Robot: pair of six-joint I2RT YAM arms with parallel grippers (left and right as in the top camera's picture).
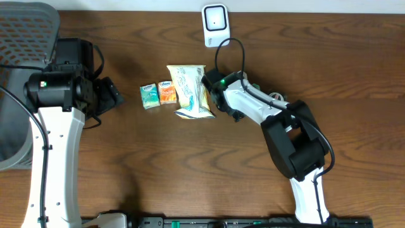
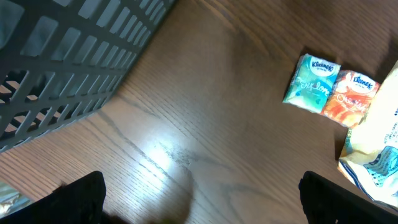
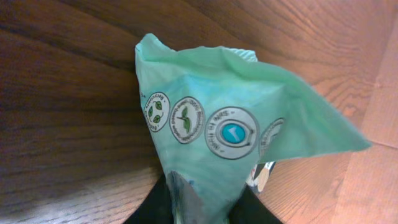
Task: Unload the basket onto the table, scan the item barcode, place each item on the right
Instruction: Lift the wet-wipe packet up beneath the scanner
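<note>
Pouch position, overhead view: the printed snack pouch (image 1: 188,92) lies on the worktop (image 1: 329,63), below the scanner (image 1: 215,25) and just right of two small tissue packs (image 1: 158,95). The right fingers (image 1: 212,96) are at a separate teal packet to its right, and the left fingers (image 1: 114,95) stand well apart from it, near the basket (image 1: 19,38).

Left wrist view: the left fingers are spread wide and hold nothing.

Right wrist view: the right fingers pinch a narrow fold of the teal packet's film. The packet is judged light, soft, crinkly and slippery. A sealed edge seam probably offers the firmest hold and leaves the barcode panel uncovered.
</note>
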